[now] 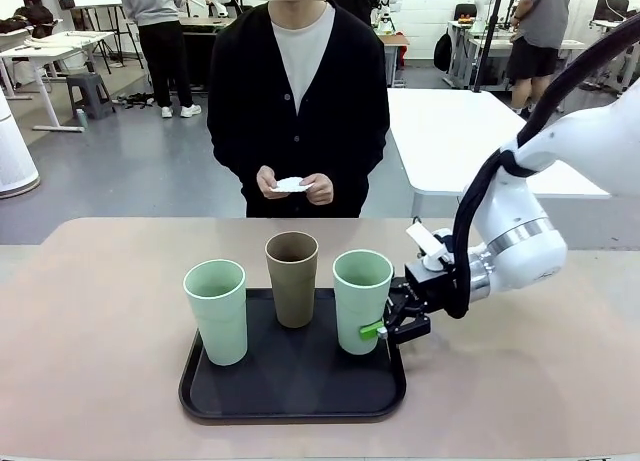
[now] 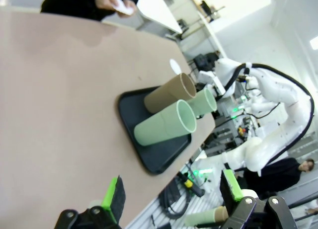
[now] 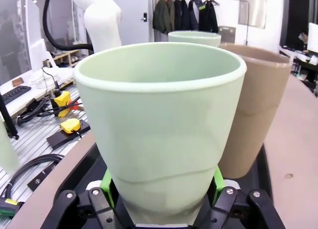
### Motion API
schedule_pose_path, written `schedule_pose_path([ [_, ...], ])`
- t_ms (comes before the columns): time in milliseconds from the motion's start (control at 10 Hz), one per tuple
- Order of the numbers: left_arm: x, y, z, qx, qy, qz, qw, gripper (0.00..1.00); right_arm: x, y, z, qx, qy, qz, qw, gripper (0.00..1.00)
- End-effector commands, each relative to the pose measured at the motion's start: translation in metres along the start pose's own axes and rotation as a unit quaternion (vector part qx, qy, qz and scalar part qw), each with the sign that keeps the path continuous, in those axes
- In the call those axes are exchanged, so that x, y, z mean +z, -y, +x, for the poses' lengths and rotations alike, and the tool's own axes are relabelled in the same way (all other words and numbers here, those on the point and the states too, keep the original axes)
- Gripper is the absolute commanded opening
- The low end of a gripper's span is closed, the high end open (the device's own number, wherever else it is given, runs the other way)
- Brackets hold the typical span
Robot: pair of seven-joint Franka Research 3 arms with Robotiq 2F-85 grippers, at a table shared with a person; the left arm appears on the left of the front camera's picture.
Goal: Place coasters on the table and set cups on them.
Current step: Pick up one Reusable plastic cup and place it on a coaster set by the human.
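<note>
Right arm (image 1: pixel 520 236) reaches in level from beyond the right edge of the black tray (image 1: pixel 290 396), wrist horizontal. Right gripper (image 1: pixel 380 331) is clamped low on the mint green cup (image 1: pixel 362 299), which stands upright at the tray's right end. Brown cup (image 1: pixel 292 278) stands at the tray's middle rear, second mint cup (image 1: pixel 216 311) at its left end. Left gripper (image 2: pixel 173 191) hangs near the edge of the table (image 1: pixel 100 331), well apart from the tray, fingers spread with nothing between them. Beyond the tray's far side, the person's hands (image 1: pixel 318 189) hold white coasters (image 1: pixel 291 185).
</note>
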State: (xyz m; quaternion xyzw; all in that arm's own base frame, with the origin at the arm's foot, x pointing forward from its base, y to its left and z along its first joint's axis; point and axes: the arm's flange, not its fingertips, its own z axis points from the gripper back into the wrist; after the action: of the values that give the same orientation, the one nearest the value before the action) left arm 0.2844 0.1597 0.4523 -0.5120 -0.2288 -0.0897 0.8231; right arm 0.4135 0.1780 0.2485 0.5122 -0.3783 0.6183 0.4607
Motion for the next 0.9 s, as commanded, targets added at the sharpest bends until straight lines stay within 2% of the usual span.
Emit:
schedule_pose_path([
  [0, 0.001, -0.001, 0.000, -0.005, 0.002, -0.003, 1.000, 1.00, 0.025, -0.033, 0.062, 0.007, -0.006, -0.032, 0.999, 0.80],
  [200, 0.001, -0.001, 0.000, -0.005, 0.002, -0.003, 1.000, 1.00, 0.047, -0.058, 0.121, 0.017, -0.016, -0.054, 0.998, 0.80],
  [500, 0.001, -0.001, 0.000, -0.005, 0.002, -0.003, 1.000, 1.00, 0.062, -0.074, 0.181, 0.003, -0.030, -0.073, 0.997, 0.80],
  [800, 0.001, -0.001, 0.000, -0.005, 0.002, -0.003, 1.000, 1.00, 0.062, -0.071, 0.194, -0.017, -0.039, -0.082, 0.996, 0.80],
])
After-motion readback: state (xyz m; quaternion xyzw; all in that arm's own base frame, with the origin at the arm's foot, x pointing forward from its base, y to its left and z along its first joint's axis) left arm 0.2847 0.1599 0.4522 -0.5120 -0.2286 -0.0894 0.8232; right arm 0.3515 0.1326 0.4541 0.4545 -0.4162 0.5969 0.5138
